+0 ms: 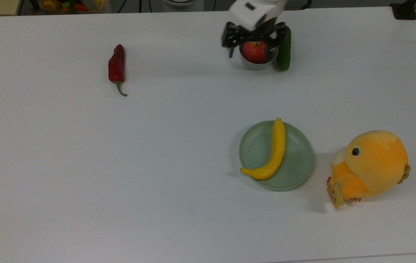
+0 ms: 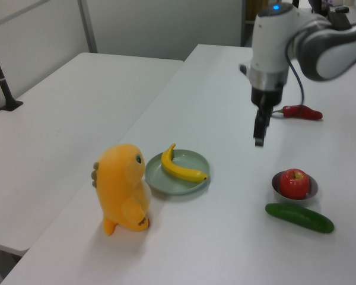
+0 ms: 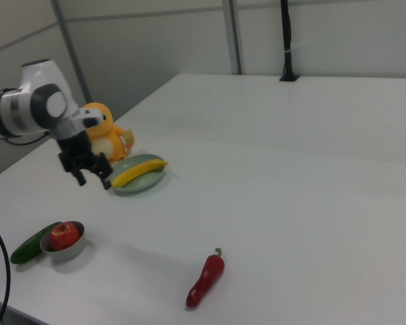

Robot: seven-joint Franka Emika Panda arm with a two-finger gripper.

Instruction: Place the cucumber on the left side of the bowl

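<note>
We show the black two-finger tool (image 3: 91,170) raised clear of the white counter (image 1: 178,160), its jaws spread apart and empty. Below it sit the small round grey metal bowl (image 2: 277,180), which holds a red apple (image 2: 295,183), and the smooth dark green cucumber (image 2: 299,217), which lies flat on the counter against the bowl's wall. In the top view the cucumber (image 1: 284,48) is on the bowl's right (image 1: 258,65); in the right view it (image 3: 28,246) is on the bowl's left (image 3: 71,252). We judge the placing step done and the release made, with the tool now in retreat. The next move calls only for a clean lift away from the bowl, without brushing cucumber or apple. Farther from the tool rest a red chili pepper (image 1: 116,68), a pale green plate (image 1: 295,164) bearing a yellow banana (image 1: 274,153), and an orange plush toy (image 1: 372,166).
</note>
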